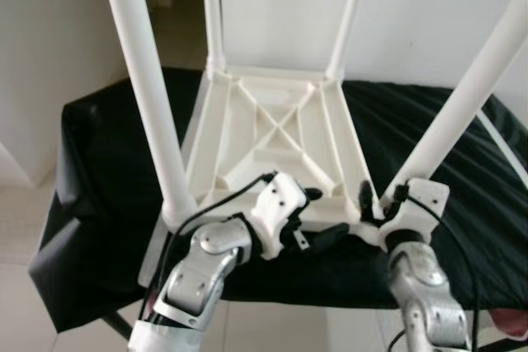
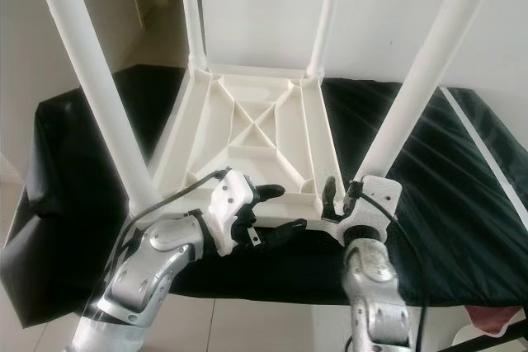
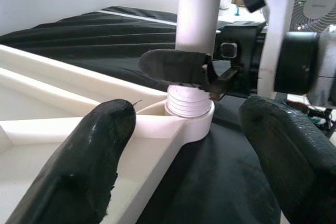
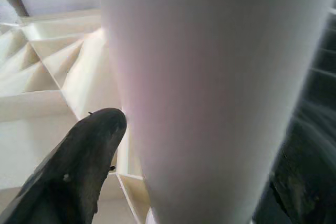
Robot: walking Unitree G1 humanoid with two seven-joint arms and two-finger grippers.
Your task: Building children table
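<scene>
Left eye view: one tabletop point(image 1: 276, 133), four legs point(image 1: 148, 88).

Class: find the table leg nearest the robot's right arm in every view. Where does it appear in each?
Left eye view: near-right leg, slanting up towards the right edge.
Right eye view: same slant, right of centre.
Left wrist view: upright tube with threads showing at its base.
Right wrist view: broad blurred tube, close up.
Shared landmark: ribbed white tabletop.

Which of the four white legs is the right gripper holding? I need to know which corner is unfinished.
The near right leg: the right gripper clasps its base, where thread still shows above the socket. The other three legs stand ungripped.
</scene>
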